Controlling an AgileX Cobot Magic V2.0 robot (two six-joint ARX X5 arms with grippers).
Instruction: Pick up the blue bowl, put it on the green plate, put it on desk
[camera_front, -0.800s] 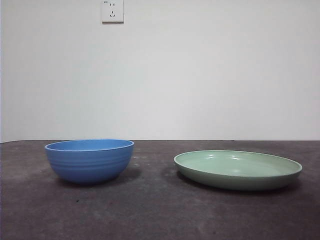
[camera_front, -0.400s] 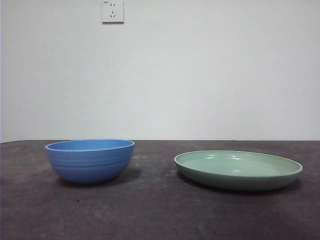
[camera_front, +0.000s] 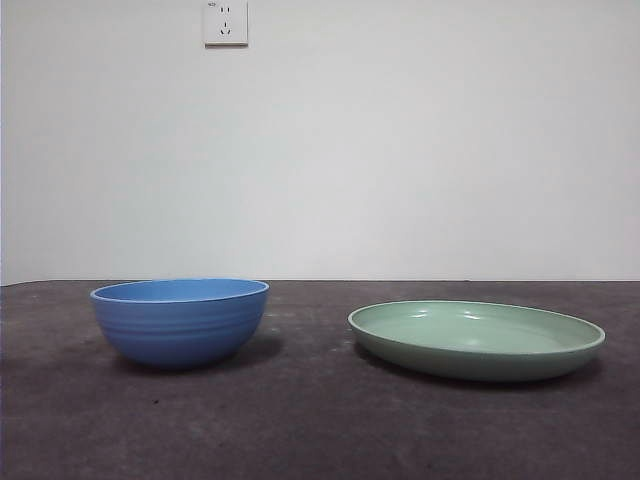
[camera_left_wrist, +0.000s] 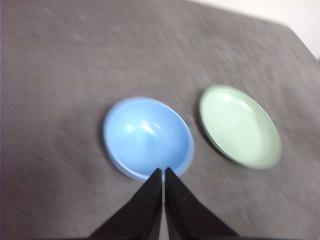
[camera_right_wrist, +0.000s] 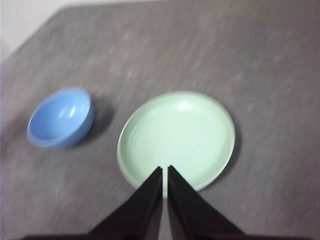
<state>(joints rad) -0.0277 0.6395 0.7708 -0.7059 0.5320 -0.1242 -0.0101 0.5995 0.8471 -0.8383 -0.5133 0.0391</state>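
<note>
The blue bowl (camera_front: 180, 320) stands upright and empty on the desk (camera_front: 300, 420) at the left of the front view. The green plate (camera_front: 476, 339) lies empty to its right, apart from it. Neither arm shows in the front view. In the left wrist view my left gripper (camera_left_wrist: 163, 171) is shut and empty, high above the bowl (camera_left_wrist: 148, 137), with the plate (camera_left_wrist: 240, 125) beside it. In the right wrist view my right gripper (camera_right_wrist: 165, 169) is shut and empty, high above the plate (camera_right_wrist: 176, 135), with the bowl (camera_right_wrist: 61, 117) off to the side.
A white wall with a power socket (camera_front: 225, 22) stands behind the desk. The desk's far edge and corner show in both wrist views (camera_left_wrist: 280, 22).
</note>
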